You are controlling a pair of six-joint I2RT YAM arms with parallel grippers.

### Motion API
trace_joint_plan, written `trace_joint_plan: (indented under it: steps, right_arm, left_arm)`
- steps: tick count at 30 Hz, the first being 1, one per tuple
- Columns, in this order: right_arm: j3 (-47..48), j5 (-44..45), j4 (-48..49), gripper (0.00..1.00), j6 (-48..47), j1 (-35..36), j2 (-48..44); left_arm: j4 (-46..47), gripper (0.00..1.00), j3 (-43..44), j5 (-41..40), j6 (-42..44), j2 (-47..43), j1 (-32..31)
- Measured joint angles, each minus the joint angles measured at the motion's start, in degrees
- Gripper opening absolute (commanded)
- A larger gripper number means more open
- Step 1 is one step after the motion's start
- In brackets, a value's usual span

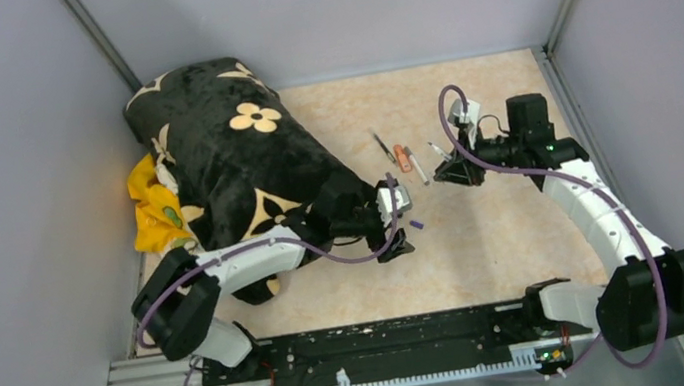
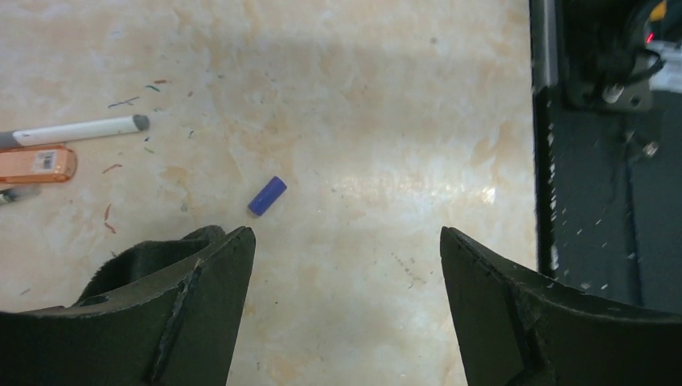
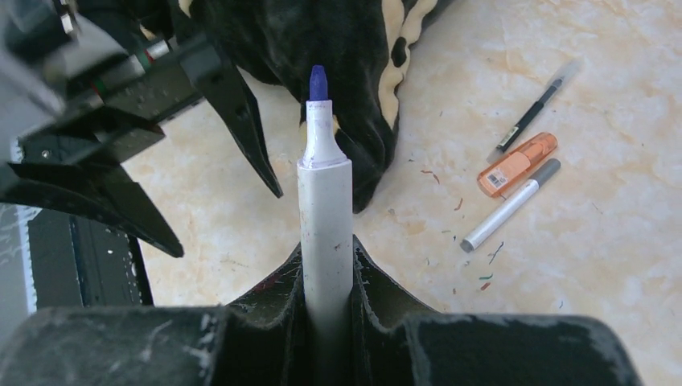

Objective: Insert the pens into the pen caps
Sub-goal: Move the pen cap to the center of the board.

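My right gripper (image 3: 327,251) is shut on a white-barrelled pen (image 3: 326,205), whose bare purple tip points away from the wrist. From above, this gripper (image 1: 456,173) hovers right of centre. My left gripper (image 2: 346,235) is open with only bare table between its fingers. A small purple pen cap (image 2: 267,195) lies on the table just beyond its left fingertip, and shows from above as a purple cap (image 1: 416,225). Three more pens lie together further back: a thin dark pen (image 3: 531,117), a short orange marker (image 3: 517,165) and a white marker with a grey cap (image 3: 508,207).
A black plush cloth with cream flowers (image 1: 232,158) covers the back left, and something yellow (image 1: 154,214) lies beside it. A black rail (image 1: 379,344) runs along the near edge. Grey walls enclose the table. Small ink marks (image 2: 121,103) dot the tabletop.
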Motion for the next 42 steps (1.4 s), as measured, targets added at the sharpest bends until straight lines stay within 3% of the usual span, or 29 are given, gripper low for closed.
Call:
trace_joint_plan:
  steps: [8,15,21,33,38,42]
  right_arm:
    - [0.94,-0.02,-0.68,0.0,0.59,-2.67,0.52]
    - [1.18,-0.04,-1.18,0.0,1.05,-4.2,0.92]
    - [1.18,0.04,-1.18,0.0,1.25,-4.31,0.92]
    - [1.18,0.0,-1.18,0.0,1.7,-4.57,0.92]
    - [1.18,0.0,-1.18,0.0,1.75,-4.57,1.03]
    - [1.18,-0.17,-1.18,0.0,1.97,-4.68,1.14]
  left_arm:
    - [-10.6,0.8,9.53,4.17,20.61,12.35,0.0]
    - [-20.57,0.66,21.7,3.48,29.59,23.93,0.44]
    - [-23.37,0.51,24.09,1.86,31.56,28.02,0.87]
    - [-21.9,0.49,25.62,-0.63,32.06,29.64,0.96]
    - [-21.29,0.43,25.62,-0.74,32.65,30.03,0.63]
    - [-21.18,0.32,25.62,-0.74,33.35,30.47,0.15]
